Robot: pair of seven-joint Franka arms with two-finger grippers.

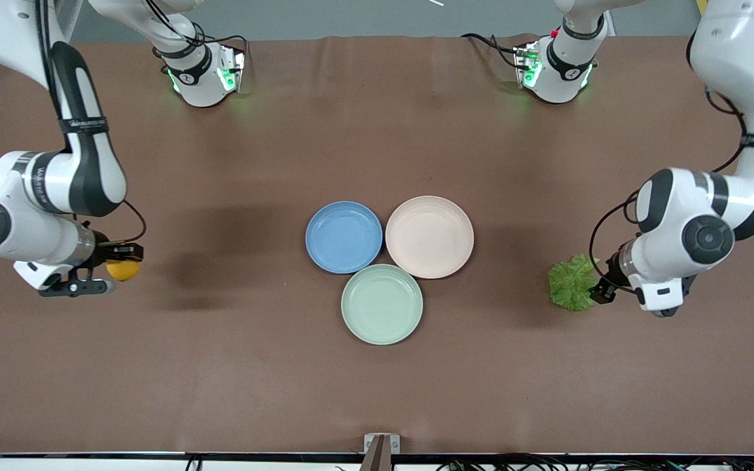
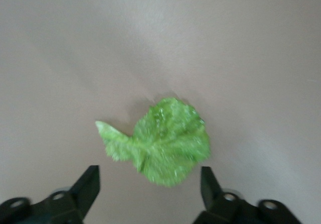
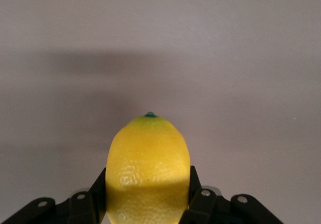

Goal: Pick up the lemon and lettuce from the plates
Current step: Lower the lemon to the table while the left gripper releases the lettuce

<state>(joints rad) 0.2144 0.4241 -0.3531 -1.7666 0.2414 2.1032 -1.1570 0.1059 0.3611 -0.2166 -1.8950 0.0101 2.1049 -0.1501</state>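
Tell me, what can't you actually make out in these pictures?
1. Lemon: in the right wrist view its lower end is cut off by the bottom edge and covered by the right tool, which is shut on it.
2. Lettuce: the left wrist view blurs the leaf's detail, and I cannot tell whether it rests on the table.
3. Left tool: open in its wrist view, but mostly hidden under the arm's wrist in the front view.
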